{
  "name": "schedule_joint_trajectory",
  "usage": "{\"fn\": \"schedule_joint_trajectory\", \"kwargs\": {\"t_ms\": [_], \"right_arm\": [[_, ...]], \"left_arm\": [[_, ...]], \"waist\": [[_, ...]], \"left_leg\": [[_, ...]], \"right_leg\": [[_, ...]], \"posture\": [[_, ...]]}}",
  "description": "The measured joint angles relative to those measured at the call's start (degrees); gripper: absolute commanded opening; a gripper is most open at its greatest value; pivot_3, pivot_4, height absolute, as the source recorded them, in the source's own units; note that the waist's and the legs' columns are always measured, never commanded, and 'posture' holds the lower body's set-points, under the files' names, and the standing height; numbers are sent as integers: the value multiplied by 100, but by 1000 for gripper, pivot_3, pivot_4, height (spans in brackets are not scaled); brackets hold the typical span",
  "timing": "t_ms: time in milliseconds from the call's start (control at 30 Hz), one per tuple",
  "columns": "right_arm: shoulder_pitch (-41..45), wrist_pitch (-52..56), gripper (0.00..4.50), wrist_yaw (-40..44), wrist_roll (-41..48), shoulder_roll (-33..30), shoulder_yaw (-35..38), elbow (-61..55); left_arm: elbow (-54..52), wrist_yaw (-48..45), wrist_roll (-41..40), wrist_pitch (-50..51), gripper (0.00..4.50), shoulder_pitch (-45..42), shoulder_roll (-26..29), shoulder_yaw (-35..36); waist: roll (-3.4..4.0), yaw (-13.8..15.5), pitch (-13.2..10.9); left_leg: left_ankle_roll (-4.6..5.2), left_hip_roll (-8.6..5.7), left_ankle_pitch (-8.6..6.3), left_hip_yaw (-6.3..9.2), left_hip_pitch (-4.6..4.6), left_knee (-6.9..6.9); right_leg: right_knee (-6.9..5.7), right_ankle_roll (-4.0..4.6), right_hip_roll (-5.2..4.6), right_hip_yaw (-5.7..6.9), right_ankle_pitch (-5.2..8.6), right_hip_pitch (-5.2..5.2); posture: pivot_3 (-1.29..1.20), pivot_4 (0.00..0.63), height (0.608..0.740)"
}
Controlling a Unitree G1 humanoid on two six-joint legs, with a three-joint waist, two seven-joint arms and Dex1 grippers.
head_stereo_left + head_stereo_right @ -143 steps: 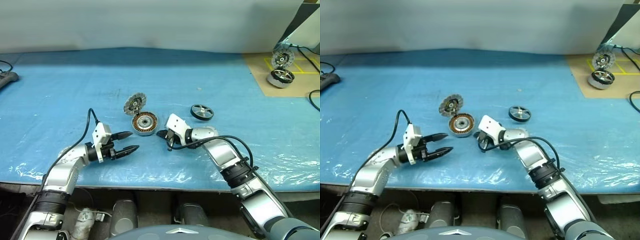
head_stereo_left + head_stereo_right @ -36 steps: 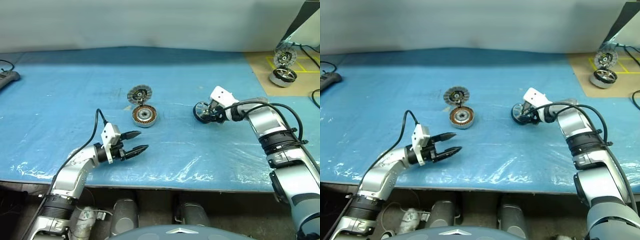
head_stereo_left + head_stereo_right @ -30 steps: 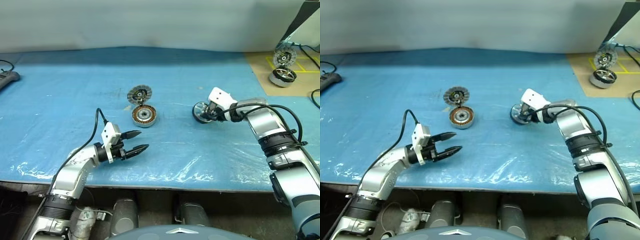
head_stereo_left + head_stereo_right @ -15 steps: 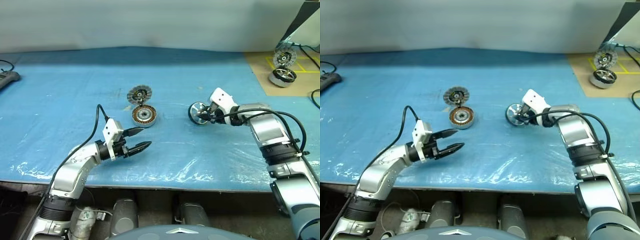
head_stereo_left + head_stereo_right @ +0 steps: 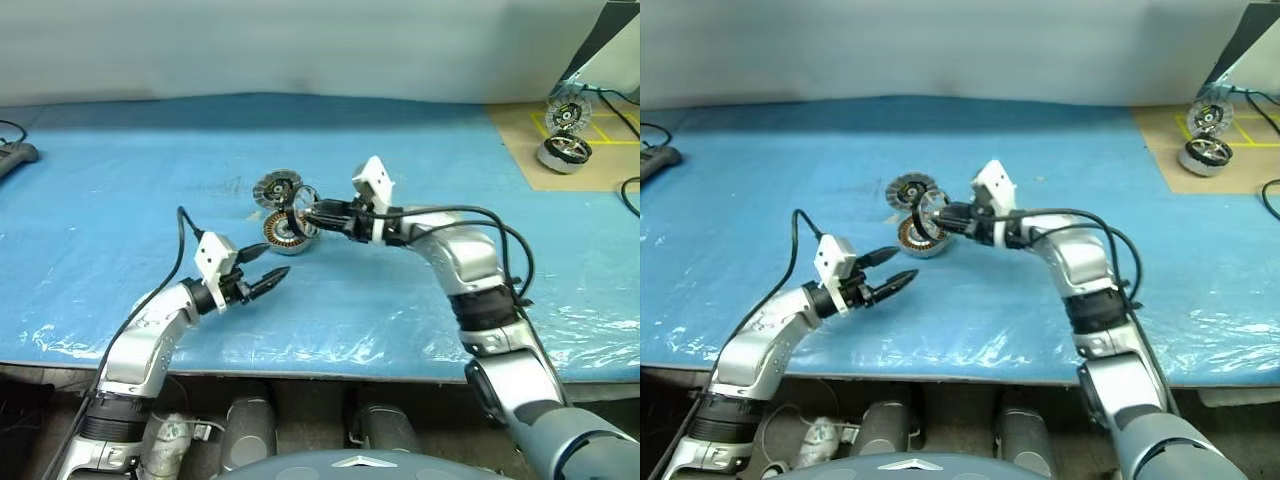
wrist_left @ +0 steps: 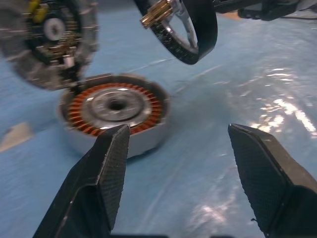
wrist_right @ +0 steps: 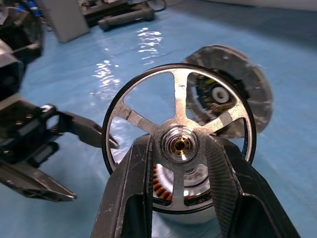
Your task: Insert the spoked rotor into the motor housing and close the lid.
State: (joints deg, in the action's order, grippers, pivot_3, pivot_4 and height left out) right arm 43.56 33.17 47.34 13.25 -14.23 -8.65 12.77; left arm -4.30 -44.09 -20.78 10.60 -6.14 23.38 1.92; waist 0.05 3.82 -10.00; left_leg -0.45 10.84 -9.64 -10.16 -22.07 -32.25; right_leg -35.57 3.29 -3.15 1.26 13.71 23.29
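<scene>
Second motor (image 5: 562, 152) – far corner – tan mat (image 5: 530, 165).

Right gripper (image 5: 312, 212) holding spoked rotor (image 5: 301, 207) above motor housing (image 5: 286, 232), lid (image 5: 277, 187) behind

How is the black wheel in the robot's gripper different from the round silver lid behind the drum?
The black wheel has open gaps between its spokes; the lid is a solid disc with a ribbed edge. The wheel is held in the air by the right gripper, above the drum; the lid stands tilted up at the drum's far edge. Both are round, with a hub in the middle.
</scene>
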Motion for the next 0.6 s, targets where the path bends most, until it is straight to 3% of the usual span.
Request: {"fn": "schedule_joint_trajectory", "kwargs": {"t_ms": [233, 467, 600], "right_arm": [[387, -658, 1195, -16, -347, 247, -241, 1047], [243, -781, 1195, 519, -419, 55, -436, 883], [227, -1129, 1195, 404, -752, 58, -690, 1003]], "left_arm": [[217, 147, 118, -465, 3395, 235, -134, 105], [413, 55, 108, -679, 3395, 406, -122, 121], [536, -33, 104, -756, 3395, 410, -142, 110]], "waist": [[-1, 9, -1], [-2, 9, -1], [-1, 4, -1]], "left_leg": [[0, 3, -1, 1, -13, 7], [9, 4, -6, 1, -2, -3], [7, 5, -5, 2, 1, -3]], "right_leg": [[1, 0, 0, 10, 0, 7], [-3, 0, -1, 8, 0, -1], [-8, 0, 0, 7, 0, 0]], "posture": [[0, 150, 740], [0, 150, 740], [0, 150, 740]]}}
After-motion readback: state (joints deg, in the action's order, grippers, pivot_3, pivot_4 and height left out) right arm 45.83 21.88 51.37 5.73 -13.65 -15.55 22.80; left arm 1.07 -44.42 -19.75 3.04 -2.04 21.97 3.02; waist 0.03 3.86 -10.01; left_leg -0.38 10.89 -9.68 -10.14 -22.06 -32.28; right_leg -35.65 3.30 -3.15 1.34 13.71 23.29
